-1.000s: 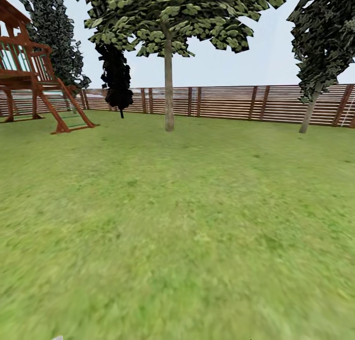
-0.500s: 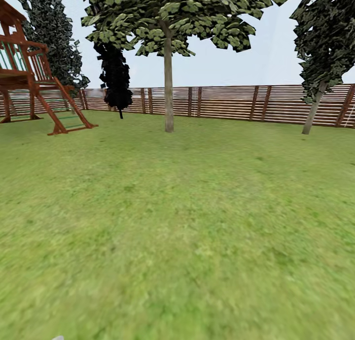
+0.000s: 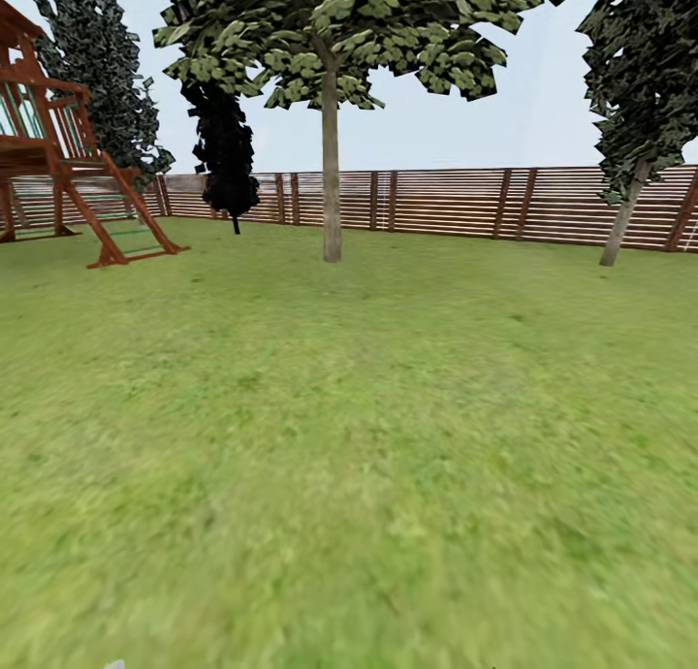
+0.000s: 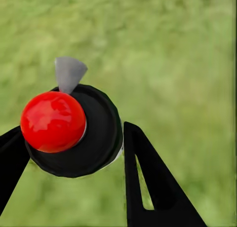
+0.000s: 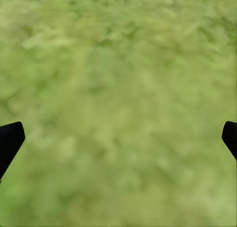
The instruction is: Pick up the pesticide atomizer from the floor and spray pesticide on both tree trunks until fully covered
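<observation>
My left hand grips the sprayer round its black body below the red cap; I judge it light, rigid and slick, best held there. My right hand hangs wide apart over grass. The nearest tree trunk stands far ahead.

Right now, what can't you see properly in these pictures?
- Pesticide atomizer, left wrist view: seen from above, so its red knob and black cap hide the body underneath.
- Left gripper: the picture's edge cuts off its fingers.
- Right gripper, right wrist view: the picture's sides cut off all but two black fingertips.
- Right-hand tree, head view: cut off by the picture's edge.
- Grass close up: blurred.
</observation>
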